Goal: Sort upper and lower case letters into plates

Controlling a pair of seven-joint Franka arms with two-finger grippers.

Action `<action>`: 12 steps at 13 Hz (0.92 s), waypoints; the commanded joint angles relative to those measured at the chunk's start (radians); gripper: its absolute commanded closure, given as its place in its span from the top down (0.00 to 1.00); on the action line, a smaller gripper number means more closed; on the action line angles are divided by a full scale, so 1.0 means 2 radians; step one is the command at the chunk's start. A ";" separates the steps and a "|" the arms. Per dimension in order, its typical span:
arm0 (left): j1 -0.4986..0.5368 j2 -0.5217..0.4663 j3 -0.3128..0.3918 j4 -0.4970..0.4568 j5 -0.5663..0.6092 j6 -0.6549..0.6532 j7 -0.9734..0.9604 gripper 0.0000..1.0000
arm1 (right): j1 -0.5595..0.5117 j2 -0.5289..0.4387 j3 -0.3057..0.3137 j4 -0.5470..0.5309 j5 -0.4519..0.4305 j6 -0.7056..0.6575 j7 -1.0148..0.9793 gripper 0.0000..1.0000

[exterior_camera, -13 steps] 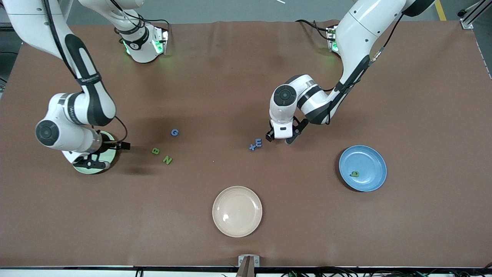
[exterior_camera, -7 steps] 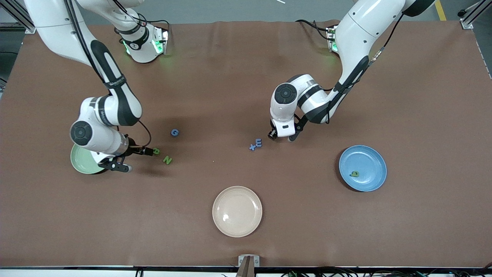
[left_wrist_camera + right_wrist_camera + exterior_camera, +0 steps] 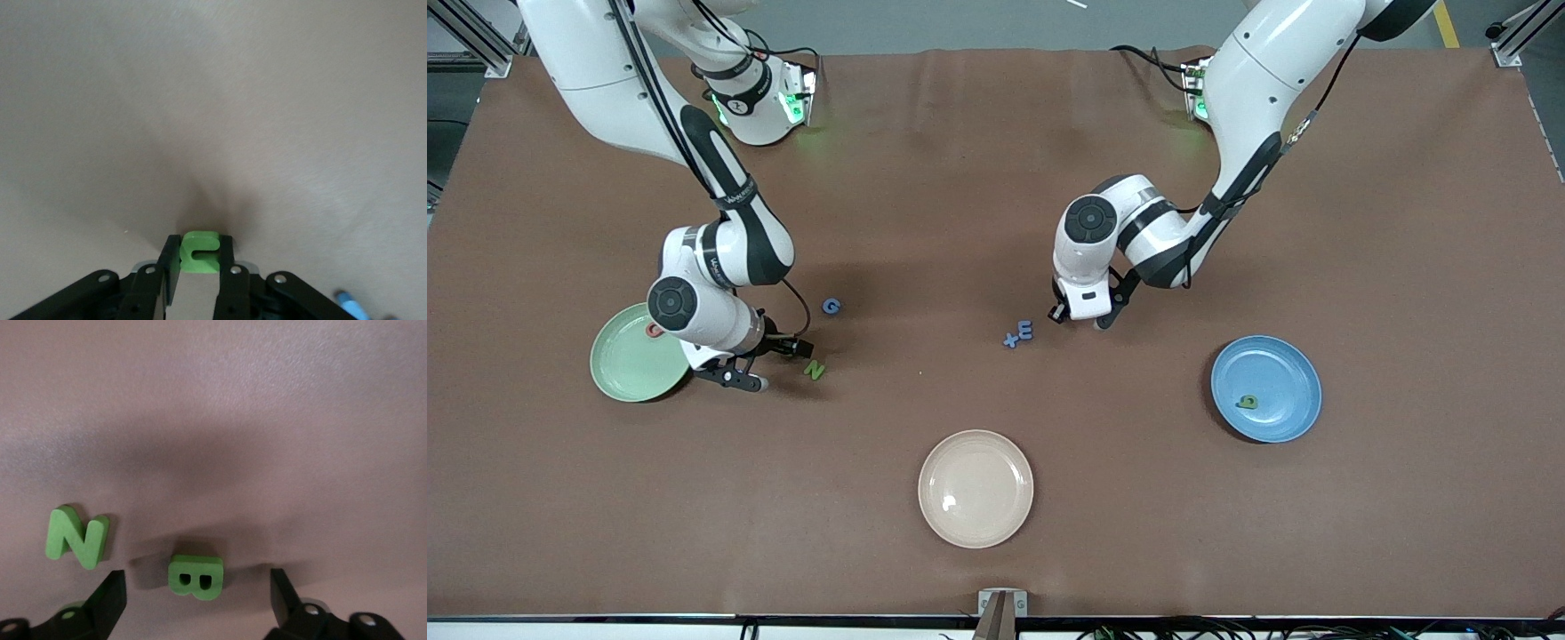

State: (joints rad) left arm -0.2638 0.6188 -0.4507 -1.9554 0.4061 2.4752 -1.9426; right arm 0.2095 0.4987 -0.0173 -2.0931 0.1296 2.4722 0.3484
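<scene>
My left gripper [image 3: 1080,318] is down at the table beside the blue E [image 3: 1025,331] and plus sign [image 3: 1011,340]. In the left wrist view this gripper [image 3: 199,242] is shut on a small green letter [image 3: 199,253]. My right gripper [image 3: 781,363] is low beside the green N [image 3: 813,370]. Its fingers stand open on either side of the green B [image 3: 195,577] without touching it. The mint green plate [image 3: 627,369] holds a red letter [image 3: 655,331]. The blue plate [image 3: 1272,364] holds a green letter [image 3: 1248,401]. A blue G [image 3: 831,306] lies loose.
A cream-beige plate [image 3: 975,488] sits nearer the front camera, mid-table. The green N [image 3: 77,537] lies close beside one right finger. A blue piece [image 3: 348,305] shows beside the left gripper.
The right arm swung off the mint green plate to the B and now straddles it. The left gripper's jaws closed on the green letter.
</scene>
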 commanded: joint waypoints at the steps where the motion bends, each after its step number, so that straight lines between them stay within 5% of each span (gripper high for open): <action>1: 0.029 -0.030 0.003 0.023 0.010 -0.015 0.036 0.00 | 0.009 -0.001 -0.004 -0.009 0.008 0.009 0.006 0.73; 7: 0.155 -0.047 0.002 0.050 0.011 -0.069 0.306 0.01 | 0.008 0.001 -0.004 -0.009 0.008 0.009 0.005 0.28; 12: 0.246 -0.034 0.004 0.044 0.012 -0.071 0.514 0.03 | -0.007 -0.031 -0.015 -0.002 0.002 -0.039 -0.010 0.23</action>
State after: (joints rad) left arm 0.1764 0.5446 -0.4346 -1.8618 0.4107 2.3418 -1.0270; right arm 0.2141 0.4858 -0.0290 -2.0883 0.1319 2.4475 0.3476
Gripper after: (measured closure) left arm 0.727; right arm 0.648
